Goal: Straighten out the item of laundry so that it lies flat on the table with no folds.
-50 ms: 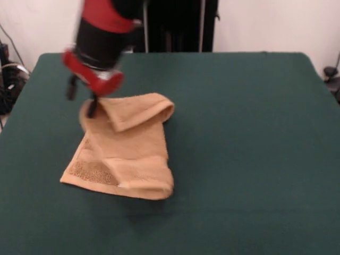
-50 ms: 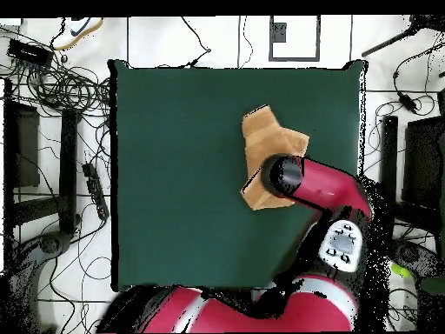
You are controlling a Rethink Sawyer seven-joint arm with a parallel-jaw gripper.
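Observation:
The orange-tan item of laundry [image 1: 130, 154] lies crumpled on the green table [image 1: 249, 133], left of centre in the front view. Its far edge is folded over into a thick flap and its near right corner is doubled under. My gripper [image 1: 82, 98] hangs at the towel's far left corner, blurred. Its two dark fingers stand apart: one finger [image 1: 93, 108] touches the raised corner, the other is clear of the cloth. In the overhead view the arm's wrist [image 2: 287, 174] covers part of the towel [image 2: 265, 139], and the gripper itself is hidden.
Green cloth stretches wide to the right of the towel and in front of it. Off the table's left edge lie cables [image 1: 10, 79] and other gear. More cables and stands [image 2: 61, 87] ring the table in the overhead view.

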